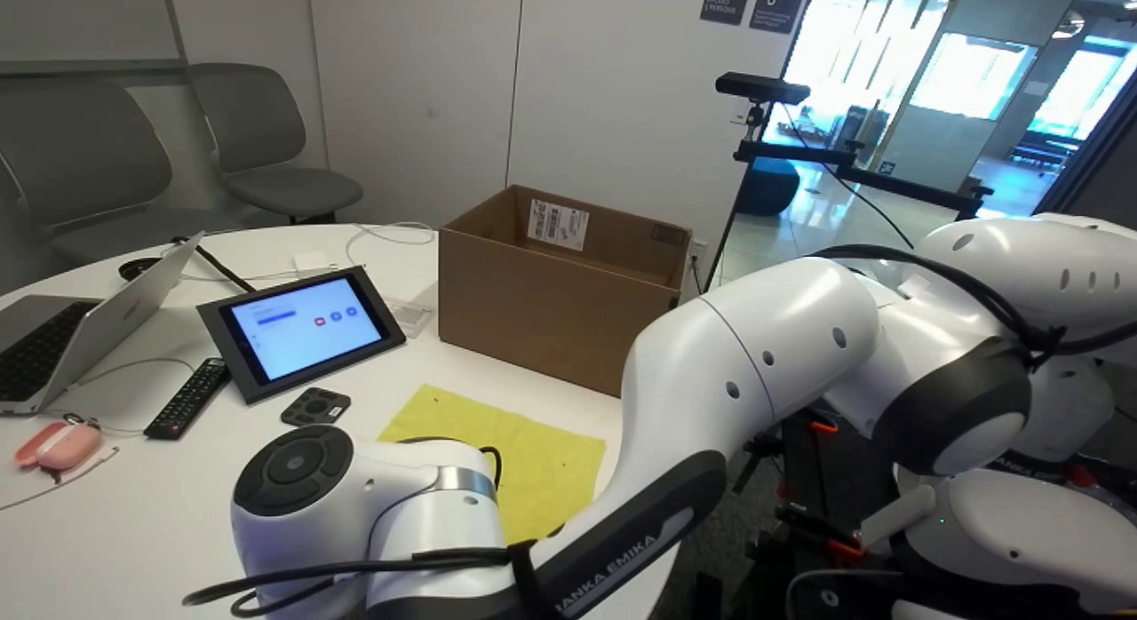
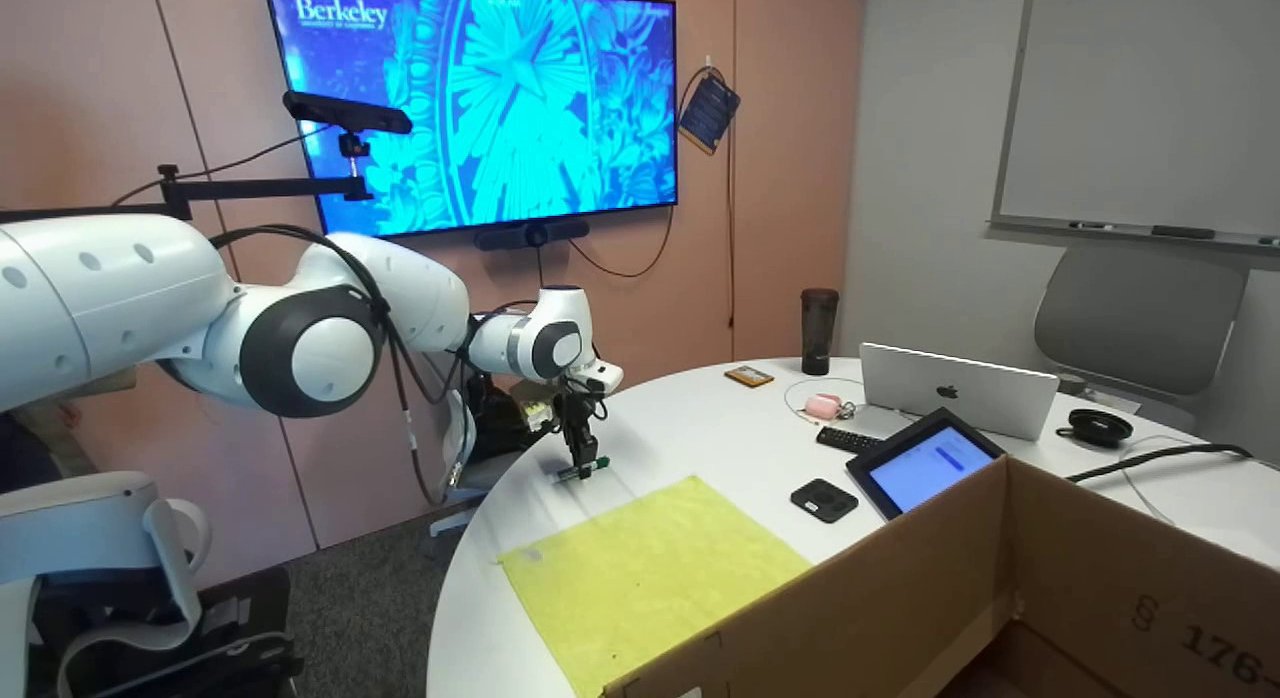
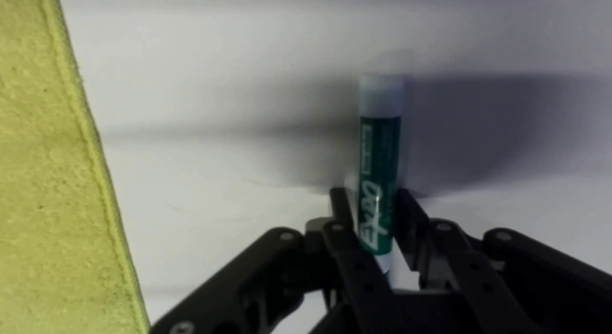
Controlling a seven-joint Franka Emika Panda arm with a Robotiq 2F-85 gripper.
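My gripper (image 2: 580,460) is low over the white table (image 2: 690,418) near its rounded edge. Its black fingers (image 3: 372,200) stand close on both sides of a green Expo marker (image 3: 380,152) and are closing on it. The marker (image 2: 601,464) lies level, at or just above the tabletop; its white end points away from the gripper in the wrist view, and the near end is partly hidden by a finger. A yellow cloth (image 3: 52,181) lies beside it, and also shows in both exterior views (image 1: 551,460) (image 2: 650,578). In an exterior view the arm (image 1: 426,522) shows, but the gripper is out of view.
An open cardboard box (image 1: 551,309) stands past the cloth. A tablet (image 1: 306,327), black puck-like device (image 1: 316,407), remote (image 1: 186,398), laptop (image 1: 124,318) and pink earbud case (image 1: 69,446) are on the table. A dark tumbler (image 2: 818,328) stands at the far edge.
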